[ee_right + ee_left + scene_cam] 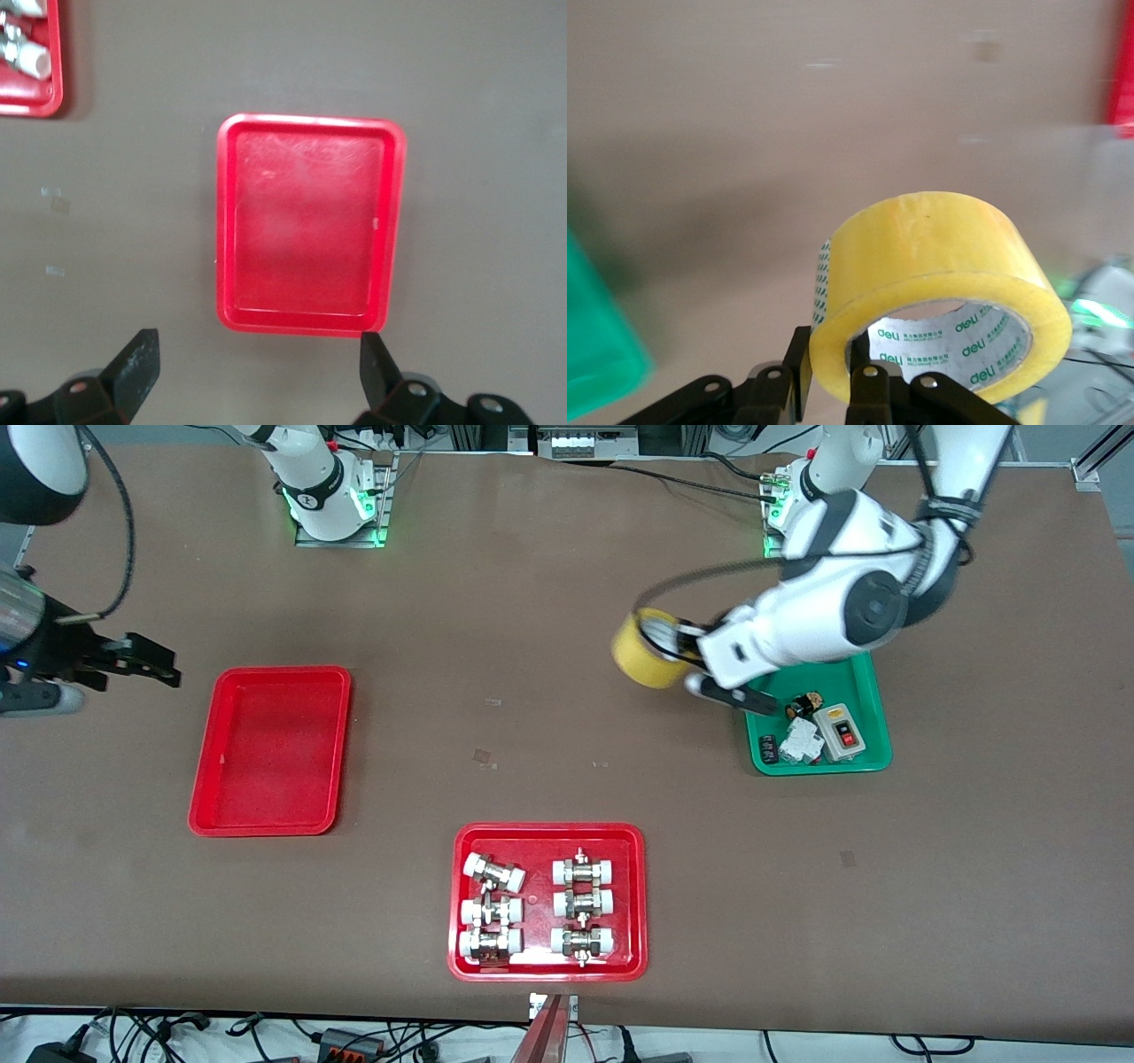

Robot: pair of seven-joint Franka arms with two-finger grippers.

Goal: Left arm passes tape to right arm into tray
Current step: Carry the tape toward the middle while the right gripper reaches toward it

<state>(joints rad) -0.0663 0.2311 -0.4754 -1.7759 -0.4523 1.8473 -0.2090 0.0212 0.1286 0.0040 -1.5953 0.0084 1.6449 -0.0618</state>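
Left arm [833,602] reached out from its base at the top edge of the bench. Its gripper [691,657] was up in the air over bare tabletop, just beside the green tray [873,691] at the left arm's end. Jaws clenched on the wall of the tape [651,648]: one finger [873,390] inside the white core, the other outside the yellow band. Roll clear of the bench, tilted, its open core toward the arm.

Red tray [270,751] lay well apart, toward the right arm's end, nothing in it. Right gripper [146,664] was moving through the air at that end's edge, just beside the tray; fingers [133,363] spread wide, released.

Second red tray [547,833] with white-capped metal fittings [536,908] sat at the bench's near edge, middle.
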